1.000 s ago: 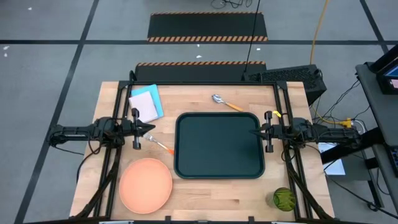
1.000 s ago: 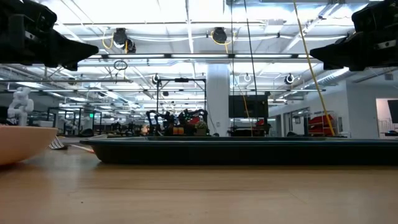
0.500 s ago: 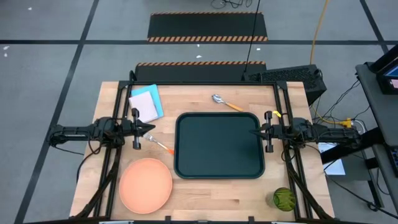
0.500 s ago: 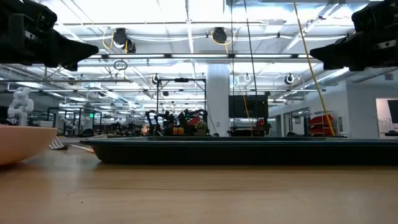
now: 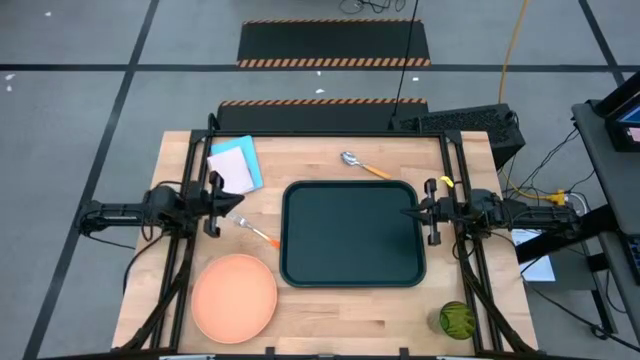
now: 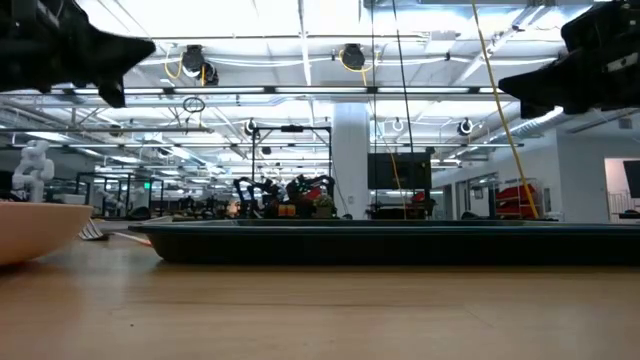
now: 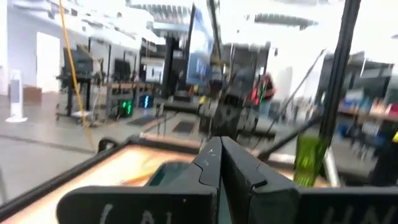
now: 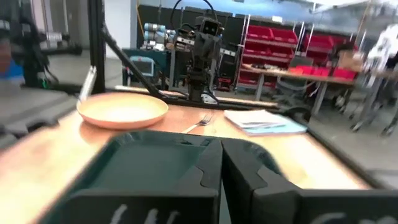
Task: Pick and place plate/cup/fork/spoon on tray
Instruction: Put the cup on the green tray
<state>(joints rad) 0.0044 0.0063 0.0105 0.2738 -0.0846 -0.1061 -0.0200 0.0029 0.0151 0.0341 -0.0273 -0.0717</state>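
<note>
Wooden and almost bare of progress, the counter [image 5: 340,310] carried every piece of tableware outside the tray [image 5: 352,233], which lay dark and empty in the middle. What had changed over the last second was small: the left end effector [image 5: 226,205] had risen a little and turned slightly; the low view showed its dark shape shifted likewise. Its two fingers [image 7: 219,163] were pressed together with nothing between them. The right end effector [image 5: 412,212] had turned slightly in place, hanging at the tray's right rim with its fingers [image 8: 219,163] likewise together and empty. Nothing on the counter had moved. The plate [image 5: 235,297] sat at the near left corner, well apart from the tray; the fork lay between the left arm and the tray's left edge, just beside that rim; the spoon [image 5: 362,165] lay beyond the tray's far edge; the cup [image 5: 456,319] stood at the near right corner; a blue and white notebook [image 5: 235,165] rested at the far left. By my reading, the left arm's stir marked the start of work, probably a setting-up for the fork or the plate, though which one could not be told from its pose. All four placements were still to be done, and the left end effector would have to part its fingers before it could take anything.
</note>
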